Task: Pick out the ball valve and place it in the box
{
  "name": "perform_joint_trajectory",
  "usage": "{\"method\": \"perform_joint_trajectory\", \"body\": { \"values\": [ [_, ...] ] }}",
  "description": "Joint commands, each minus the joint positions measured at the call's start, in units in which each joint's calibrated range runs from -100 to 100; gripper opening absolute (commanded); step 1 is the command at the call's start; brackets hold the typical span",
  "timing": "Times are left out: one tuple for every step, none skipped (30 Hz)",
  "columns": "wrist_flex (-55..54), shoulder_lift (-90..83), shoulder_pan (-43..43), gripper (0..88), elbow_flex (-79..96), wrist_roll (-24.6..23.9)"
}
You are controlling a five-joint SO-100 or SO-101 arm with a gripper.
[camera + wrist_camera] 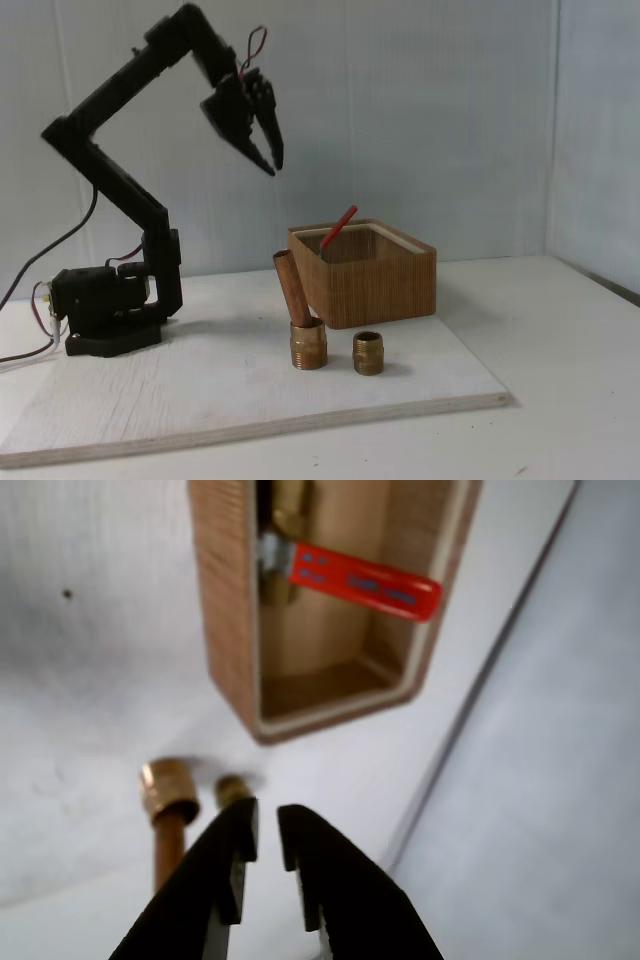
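The ball valve (300,565) lies inside the box (232,630): the wrist view looks down on its brass body against the box's left inner wall, with the red lever handle stretching across the interior toward the right wall. In the fixed view the box (375,285) stands on the far part of the white board (200,400), and just the tip of the red handle (339,227) pokes up above the pale rim. Judged from this, the placing step looks done; nothing of the task seems left except, perhaps, taking the arm back to rest.

The gripper (274,163) hangs high above the board in the fixed view, up and to the left of the box and well apart from everything on the tabletop. In the wrist view the gripper (268,835) shows its 2 black fingers parted by a narrow gap, with nothing between them, so it carries no load.

Counted: 1 ball valve, in the box. 1 box. 1 brass fitting with a copper pipe stub (305,330), standing on its brass end in front of the box with the pipe leaning up toward the box's left corner. 1 short brass nipple (368,353), upright just to the right of that fitting and apart from it. Both sit outside the box, nearer the camera, and appear undisturbed. 1 arm, 1 gripper.
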Motion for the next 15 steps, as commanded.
{"method": "perform_joint_trajectory", "body": {
  "values": [
    [-5.95,-6.48,0.36,0.7,10.7,-0.02],
    [-8.53,-8.51,0.44,0.7,14.76,-0.22],
    [-11.03,-10.72,0.44,0.7,18.91,-0.22],
    [-13.35,-13.09,0.44,0.7,23.07,-0.27],
    [-15.85,-15.63,0.44,0.7,27.04,-0.27],
    [-18.0,-18.35,0.44,0.7,30.92,-0.27],
    [-19.81,-21.15,0.44,0.7,34.62,-0.27],
    [-21.01,-24.11,0.44,0.7,37.96,-0.27],
    [-21.79,-27.08,0.44,0.7,41.12,-0.27],
    [-22.39,-30.13,0.44,0.7,44.09,-0.27],
    [-22.56,-33.01,0.44,0.7,46.71,-0.27],
    [-22.56,-35.98,0.44,0.7,49.06,-0.27],
    [-22.56,-38.86,0.44,0.7,51.32,-0.22],
    [-22.56,-41.66,0.44,0.7,53.57,-0.22],
    [-22.56,-44.46,0.44,0.7,55.74,-0.22]
  ]
}}
